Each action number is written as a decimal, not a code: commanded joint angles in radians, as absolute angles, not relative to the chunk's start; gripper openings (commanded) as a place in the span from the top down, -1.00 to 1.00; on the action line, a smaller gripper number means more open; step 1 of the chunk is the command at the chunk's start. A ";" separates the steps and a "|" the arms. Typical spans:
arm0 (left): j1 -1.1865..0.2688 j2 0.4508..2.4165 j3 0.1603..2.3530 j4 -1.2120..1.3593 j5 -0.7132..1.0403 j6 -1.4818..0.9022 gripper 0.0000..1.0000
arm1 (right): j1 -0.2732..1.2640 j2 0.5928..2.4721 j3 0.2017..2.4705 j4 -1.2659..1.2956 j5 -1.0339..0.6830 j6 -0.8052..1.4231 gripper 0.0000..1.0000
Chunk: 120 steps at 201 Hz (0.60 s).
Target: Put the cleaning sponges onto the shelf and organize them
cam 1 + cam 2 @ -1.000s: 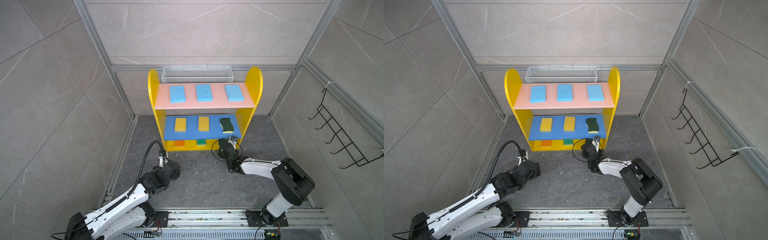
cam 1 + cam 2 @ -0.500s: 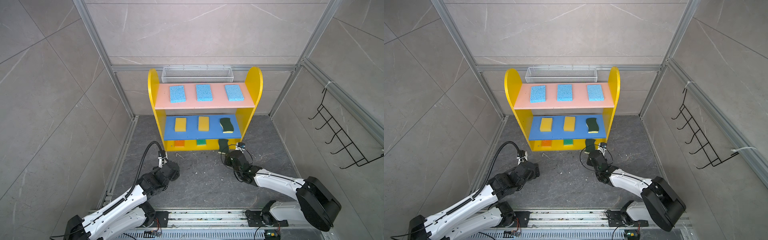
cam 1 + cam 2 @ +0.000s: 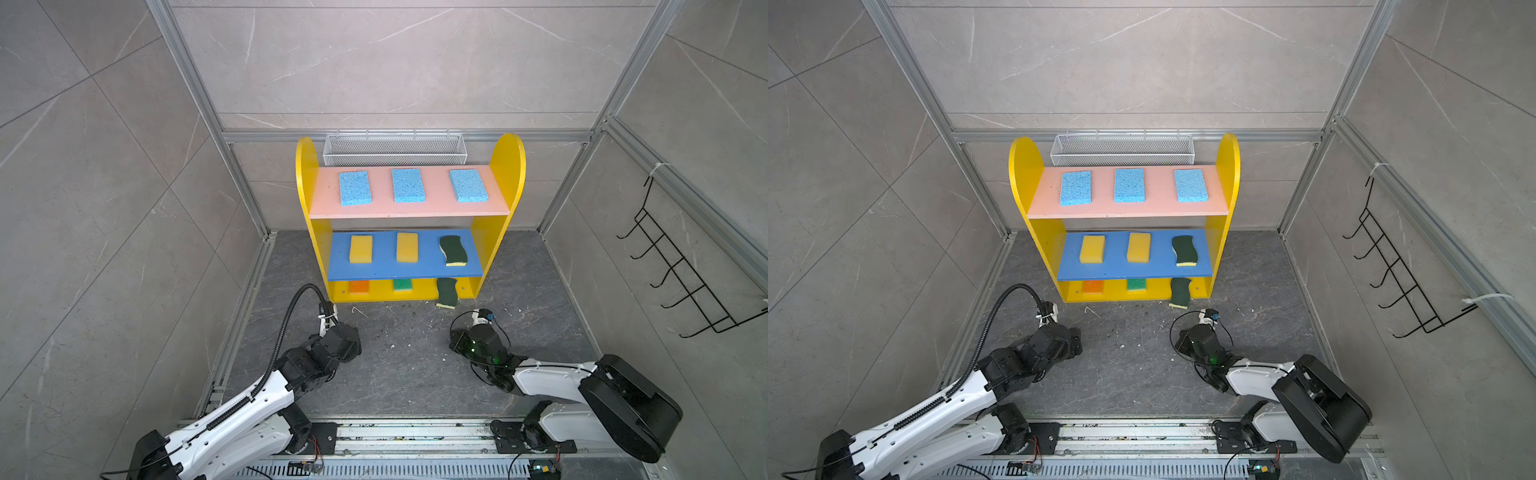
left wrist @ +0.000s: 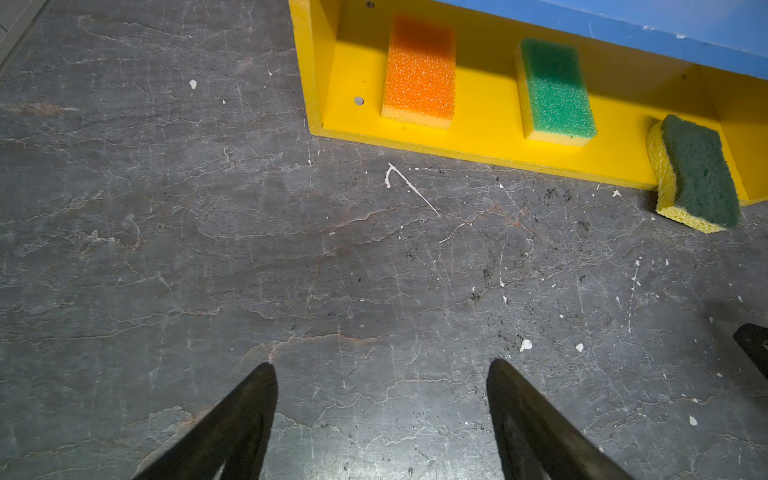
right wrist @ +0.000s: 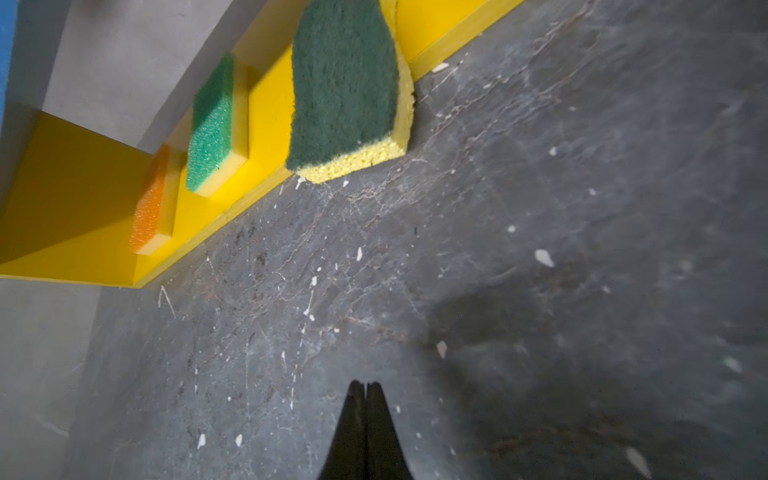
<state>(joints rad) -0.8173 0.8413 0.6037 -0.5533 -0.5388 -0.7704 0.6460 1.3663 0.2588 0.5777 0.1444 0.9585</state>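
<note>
Left gripper [image 4: 380,363] is seen released: jaws apart, nothing between them, held over bare counter [image 4: 208,249] in front of the shelf [image 3: 508,166], toward its left end. Right gripper [image 5: 365,384] is seen clenched on nothing, tips pressed together, in front of the shelf's right end and well apart from it.

Dark-green sponge [image 4: 702,174] is found at the right end of the shelf's bottom tier, its near end pushed past the front lip. Contact with the counter cannot be told. It is gripped by neither arm.

Orange sponge [image 4: 419,70] and bright green sponge [image 4: 555,89] are laid flat on that tier, left and middle.

On the blue middle board, yellow sponges [image 3: 360,249] are placed left and centre, and a second dark-green sponge [image 3: 453,250] right.

On the pink top board, light blue sponges [image 3: 408,185] are set three in a row.

Wire-mesh basket [image 3: 392,149] is mounted behind the shelf.
</note>
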 commanded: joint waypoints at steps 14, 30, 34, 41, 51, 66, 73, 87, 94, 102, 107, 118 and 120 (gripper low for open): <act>-0.813 0.849 0.597 -0.512 -0.540 -0.768 -0.64 | 0.648 1.471 0.228 0.827 0.096 1.013 1.00; -0.813 0.851 0.594 -0.502 -0.540 -0.767 -0.64 | 0.647 1.516 0.233 0.865 0.089 1.036 1.00; -0.814 0.853 0.593 -0.499 -0.540 -0.767 -0.64 | 0.646 1.528 0.231 0.879 0.089 1.043 1.00; -0.813 0.853 0.593 -0.496 -0.540 -0.767 -0.64 | 0.645 1.544 0.228 0.901 0.090 1.051 1.00; -0.813 0.852 0.591 -0.490 -0.538 -0.768 -0.64 | 0.640 1.574 0.222 0.939 0.091 1.065 1.00; -0.813 0.847 0.587 -0.486 -0.538 -0.769 -0.63 | 0.627 1.625 0.207 1.019 0.089 1.091 1.00; -0.814 0.845 0.586 -0.487 -0.538 -0.770 -0.63 | 0.623 1.650 0.200 1.059 0.087 1.102 1.00; -0.814 0.840 0.579 -0.488 -0.540 -0.771 -0.63 | 0.612 1.703 0.190 1.129 0.078 1.122 1.00; -0.813 0.838 0.576 -0.487 -0.541 -0.772 -0.63 | 0.608 1.725 0.188 1.156 0.076 1.129 1.00; -0.813 0.836 0.572 -0.488 -0.541 -0.775 -0.63 | 0.604 1.748 0.186 1.174 0.075 1.137 1.00; -0.813 0.836 0.570 -0.487 -0.543 -0.777 -0.63 | 0.601 1.760 0.186 1.182 0.075 1.141 1.00; -0.814 0.838 0.566 -0.486 -0.544 -0.778 -0.63 | 0.594 1.793 0.184 1.214 0.074 1.148 1.00; -0.813 0.839 0.566 -0.486 -0.544 -0.779 -0.63 | 0.592 1.799 0.183 1.220 0.074 1.148 1.00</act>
